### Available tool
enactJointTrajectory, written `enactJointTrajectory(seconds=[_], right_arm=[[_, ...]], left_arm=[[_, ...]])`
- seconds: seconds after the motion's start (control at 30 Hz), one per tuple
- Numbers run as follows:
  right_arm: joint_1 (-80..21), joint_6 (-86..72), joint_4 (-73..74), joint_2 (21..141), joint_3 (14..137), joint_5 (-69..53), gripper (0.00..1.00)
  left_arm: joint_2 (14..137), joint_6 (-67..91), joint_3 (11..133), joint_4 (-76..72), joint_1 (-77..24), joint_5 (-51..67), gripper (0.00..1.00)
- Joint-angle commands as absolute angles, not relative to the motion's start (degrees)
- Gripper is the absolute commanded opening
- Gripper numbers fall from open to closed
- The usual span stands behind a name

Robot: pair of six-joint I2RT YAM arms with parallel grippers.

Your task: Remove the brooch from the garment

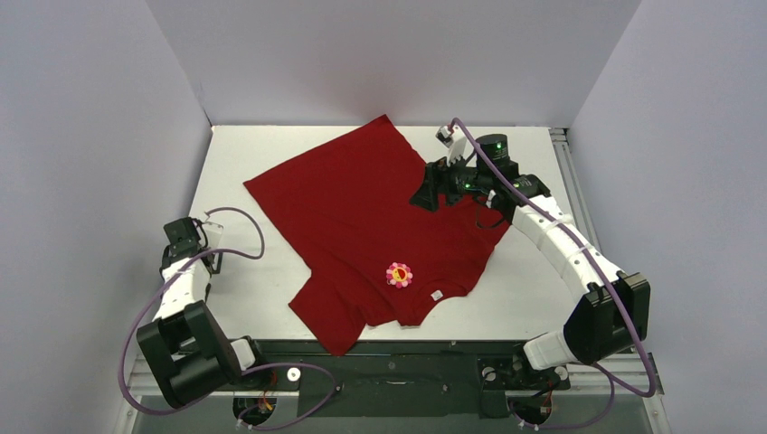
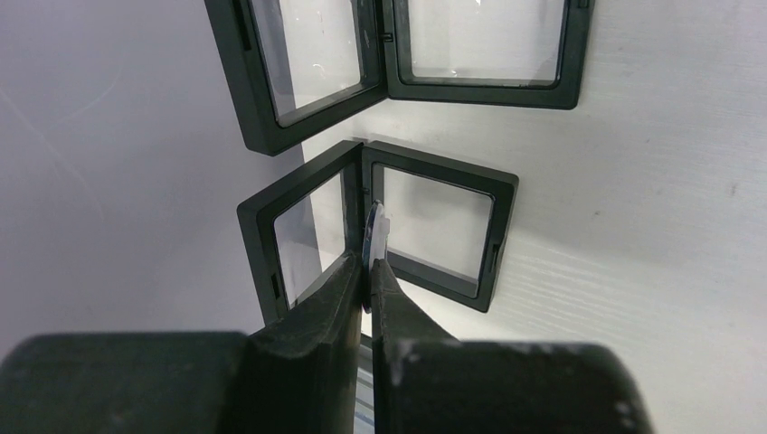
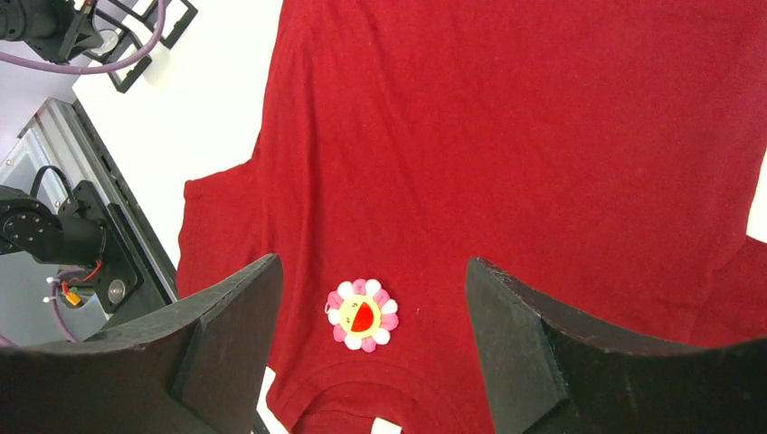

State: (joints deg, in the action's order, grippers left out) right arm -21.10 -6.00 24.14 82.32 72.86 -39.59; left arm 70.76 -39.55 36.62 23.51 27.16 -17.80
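The dark-red T-shirt (image 1: 362, 212) lies spread flat on the white table, neckline toward the near edge. The pink-and-yellow flower brooch (image 1: 399, 274) is pinned near the neckline, beside the small white tag (image 1: 437, 295). My right gripper (image 1: 429, 193) is open and hovers high over the shirt's far right part. In the right wrist view the brooch (image 3: 363, 314) shows on the shirt (image 3: 525, 136) between the spread fingers of the right gripper (image 3: 371, 264), far below them. My left gripper (image 1: 201, 226) is moving low over the table's left side, away from the shirt. It (image 2: 371, 264) is shut on a thin pale piece seen edge-on.
Two open black hinged frames with clear panes (image 2: 389, 226) (image 2: 407, 54) lie on the table in front of the left gripper, next to the left wall. They also show in the right wrist view (image 3: 149, 41). White walls enclose the table on three sides.
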Motion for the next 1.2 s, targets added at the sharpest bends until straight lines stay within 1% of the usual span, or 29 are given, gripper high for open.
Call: enactJointTrajectory(seconds=[0.0,0.27,0.5,0.57,0.6,0.67,0.7,0.8,0.97,1.07,1.17], right_arm=[[-21.53,-5.40,22.81,82.49,75.36,-39.69,0.70],[-21.62,-5.46,22.98,82.74,75.82,-40.15,0.70],[-21.62,-5.18,23.39,82.61,75.96,-39.95,0.70],[-21.62,-5.14,23.50,82.74,76.08,-39.99,0.70],[-21.62,-5.12,23.57,82.72,76.17,-40.03,0.70],[-21.70,-4.98,23.80,82.71,76.20,-40.03,0.70],[-21.70,-4.87,23.90,82.71,76.20,-40.01,0.70],[-21.76,-4.69,24.12,82.75,76.17,-40.07,0.70],[-21.79,-4.25,24.78,83.02,76.65,-40.33,0.70],[-21.77,-3.87,25.41,83.04,76.83,-40.34,0.70],[-21.80,-3.42,25.84,82.96,76.75,-40.28,0.70]], left_arm=[[72.07,-41.28,36.05,18.95,27.81,-18.10,0.03],[73.86,-41.89,34.85,16.28,28.41,-17.98,0.04],[74.25,-41.58,34.77,17.98,28.39,-16.57,0.15],[74.14,-41.43,35.17,19.42,28.43,-15.62,0.22],[73.89,-41.37,35.51,20.74,28.45,-14.80,0.28],[73.13,-41.15,36.02,22.49,28.35,-13.64,0.35],[72.53,-40.92,36.25,22.93,28.27,-13.32,0.36],[71.50,-40.69,37.50,26.01,28.11,-11.49,0.48],[69.48,-40.27,38.93,29.98,27.55,-8.62,0.61],[68.57,-39.99,40.31,32.73,27.07,-6.21,0.67],[67.69,-39.59,41.70,34.92,25.40,-4.72,0.76]])
